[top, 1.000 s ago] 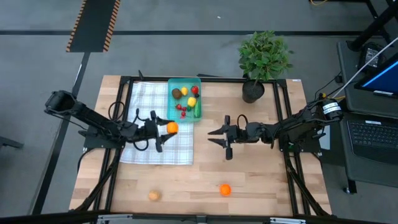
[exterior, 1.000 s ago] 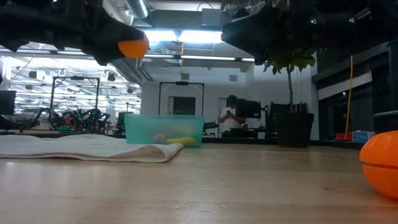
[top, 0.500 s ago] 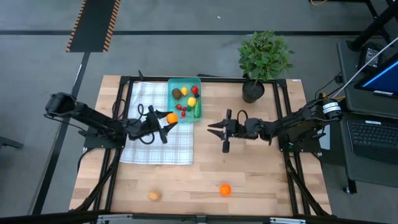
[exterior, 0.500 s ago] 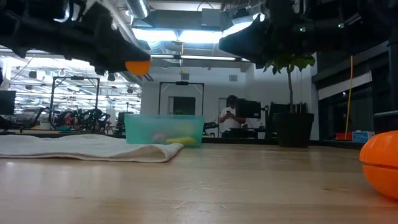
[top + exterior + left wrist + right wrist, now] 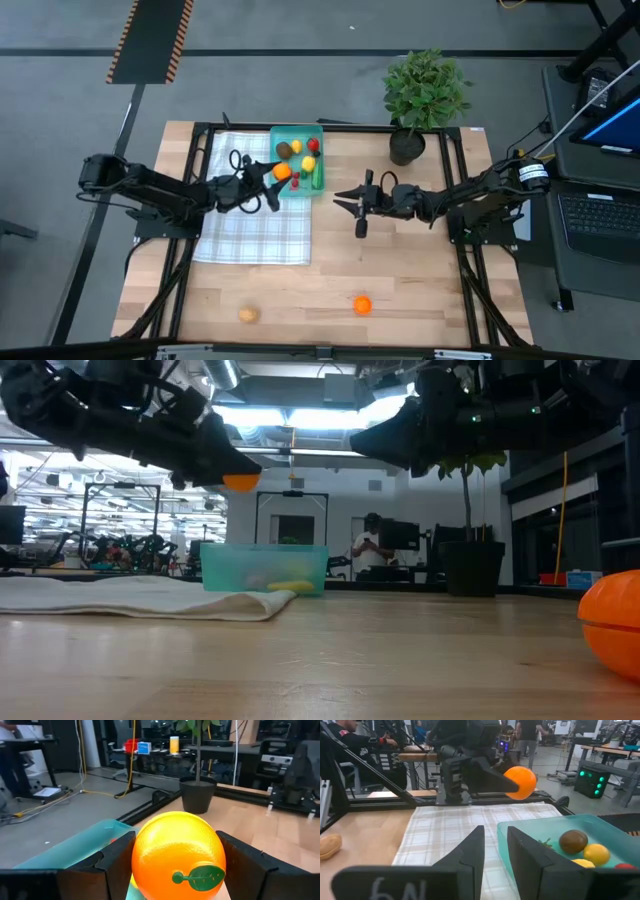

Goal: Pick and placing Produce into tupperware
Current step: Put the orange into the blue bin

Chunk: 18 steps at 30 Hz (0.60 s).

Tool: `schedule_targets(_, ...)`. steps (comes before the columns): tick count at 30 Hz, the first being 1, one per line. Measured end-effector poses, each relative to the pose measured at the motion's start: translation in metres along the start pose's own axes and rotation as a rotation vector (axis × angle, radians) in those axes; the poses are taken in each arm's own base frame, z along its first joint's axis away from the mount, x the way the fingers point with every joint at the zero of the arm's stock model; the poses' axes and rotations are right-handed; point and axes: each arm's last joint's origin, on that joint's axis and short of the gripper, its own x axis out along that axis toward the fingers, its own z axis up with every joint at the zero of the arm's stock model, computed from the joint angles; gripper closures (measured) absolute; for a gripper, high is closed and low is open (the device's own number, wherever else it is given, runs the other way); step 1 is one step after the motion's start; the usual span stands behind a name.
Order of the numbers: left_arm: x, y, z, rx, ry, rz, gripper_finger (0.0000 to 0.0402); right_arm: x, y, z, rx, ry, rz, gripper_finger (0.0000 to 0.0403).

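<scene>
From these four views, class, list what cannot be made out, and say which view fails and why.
- Tupperware contents, low view: the frosted wall blurs all but a yellow shape.
- Small red pieces in the tupperware, high view: too small to identify.
- Orange, left wrist view: its underside is cut off by the picture's edge.
- Right gripper, low view: backlit, only a silhouette.

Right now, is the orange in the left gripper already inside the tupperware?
Not yet. The orange hangs clamped in the left gripper above the tupperware rim, clear of the produce inside.
</scene>
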Motion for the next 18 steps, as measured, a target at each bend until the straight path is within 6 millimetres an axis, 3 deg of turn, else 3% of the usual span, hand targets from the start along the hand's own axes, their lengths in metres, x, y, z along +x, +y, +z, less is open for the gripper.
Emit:
schedule_targets(12, 0.019, 0.019, 0.001, -0.01, 0.025, 0.031, 0.016, 0.003, -0.015, -0.001, 0.005, 0.008, -0.055, 0.0317)
schedule_targets(18, 0.034, 0.022, 0.009, 0.044, 0.169, 0.06, 0.0161, 0.003, -0.018, -0.001, 0.005, 0.012, -0.065, 0.0317)
